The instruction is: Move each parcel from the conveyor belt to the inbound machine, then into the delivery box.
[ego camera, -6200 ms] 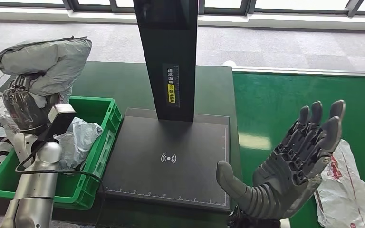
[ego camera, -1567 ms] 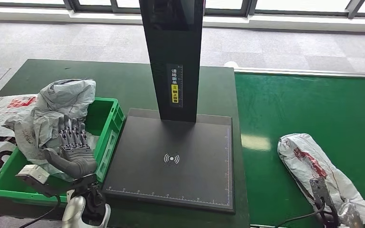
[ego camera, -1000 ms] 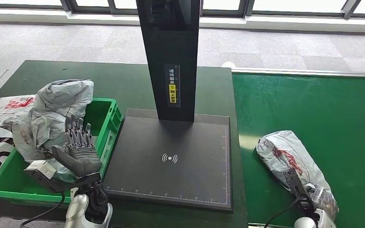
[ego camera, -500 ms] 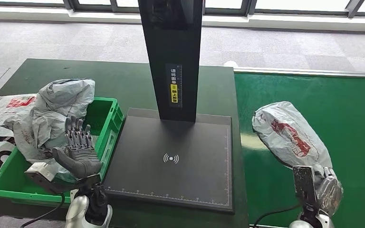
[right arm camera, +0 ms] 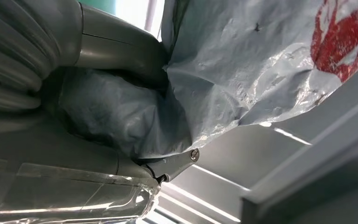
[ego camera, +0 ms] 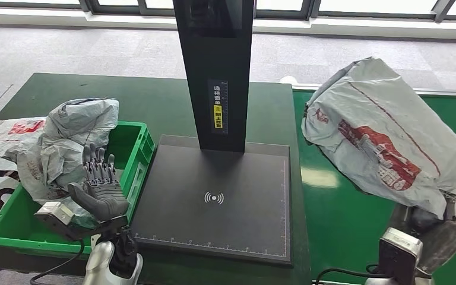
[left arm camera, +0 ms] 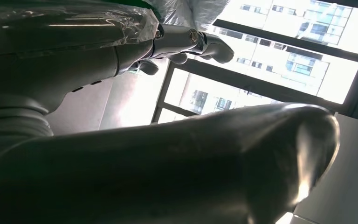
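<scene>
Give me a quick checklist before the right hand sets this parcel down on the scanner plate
1. Grip on parcel: ok. The right hand holds the parcel by its lower end, lifted above the belt.
2. Scanner plate free: ok. Nothing lies on it.
3. Path past the post: ok. The parcel's edge hangs to the right of the post, and the gap is clear.
4. Left hand out of the way: ok. It is open over the green box, off the plate.
5. Label side facing up: cannot tell. No label shows.
6. Room in the box: not ok. A grey parcel bulges over its rim.
</scene>
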You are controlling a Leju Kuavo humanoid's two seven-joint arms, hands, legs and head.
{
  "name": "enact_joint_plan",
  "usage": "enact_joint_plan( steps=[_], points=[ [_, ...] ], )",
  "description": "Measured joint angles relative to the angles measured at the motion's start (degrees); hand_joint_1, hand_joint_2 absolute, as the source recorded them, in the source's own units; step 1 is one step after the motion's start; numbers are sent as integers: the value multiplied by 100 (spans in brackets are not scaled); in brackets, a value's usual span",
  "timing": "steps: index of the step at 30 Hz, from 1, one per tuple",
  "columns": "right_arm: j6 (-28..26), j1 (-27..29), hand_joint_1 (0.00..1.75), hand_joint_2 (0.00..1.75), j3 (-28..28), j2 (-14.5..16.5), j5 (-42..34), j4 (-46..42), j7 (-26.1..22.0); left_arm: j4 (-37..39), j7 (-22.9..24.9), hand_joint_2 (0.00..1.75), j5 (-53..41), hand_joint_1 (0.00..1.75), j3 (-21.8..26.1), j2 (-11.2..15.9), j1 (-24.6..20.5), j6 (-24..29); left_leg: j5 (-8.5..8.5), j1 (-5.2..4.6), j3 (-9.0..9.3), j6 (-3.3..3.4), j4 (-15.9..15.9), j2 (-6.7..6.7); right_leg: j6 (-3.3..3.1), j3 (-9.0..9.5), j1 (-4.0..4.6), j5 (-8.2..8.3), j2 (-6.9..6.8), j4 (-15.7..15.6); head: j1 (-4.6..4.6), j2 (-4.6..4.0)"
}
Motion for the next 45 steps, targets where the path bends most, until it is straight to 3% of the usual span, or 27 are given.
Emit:
enact_joint_plan(
  steps=[6,11,15,19,30,34,45],
  points=[
    [249,-98,175,175,858,-19,429,1,196,86,-21,0,2,0,-9,5,-51,2,0,6,-2,-1,-4,7,-1,7,10,1,7,1,1,0],
    [491,-585,175,175,2054,-130,724,1979,756,167,14,0,-34,0,-174,-7,-141,23,18,10,0,5,-5,-8,-3,-1,9,6,-12,1,-1,0],
    [1001,-764,175,175,2652,-204,872,2839,1243,204,73,0,-57,0,-245,-9,-153,37,23,12,-11,4,-4,-29,-4,-1,4,4,-30,2,2,0],
    [1586,-862,175,175,2974,-234,1036,3429,1431,255,80,0,-64,0,-279,-2,-162,36,22,11,-15,4,-5,-28,-4,-5,4,3,-26,1,1,0],
    [2138,-1150,175,175,3211,-240,1464,4536,1648,360,116,0,-83,0,-282,16,-162,36,22,11,-17,4,-4,-26,-3,-7,4,3,-25,1,3,0],
    [2044,-1321,0,175,3260,-232,1516,4865,1656,387,121,0,-89,0,-282,24,-161,32,22,11,-10,4,-4,-23,-4,-5,3,3,-23,1,2,0],
    [1531,-1295,0,175,3247,-241,2279,4690,2170,435,135,0,-240,0,-284,54,-161,-54,23,11,-8,4,-4,-23,-4,-6,3,4,-22,1,3,0]
  ],
)
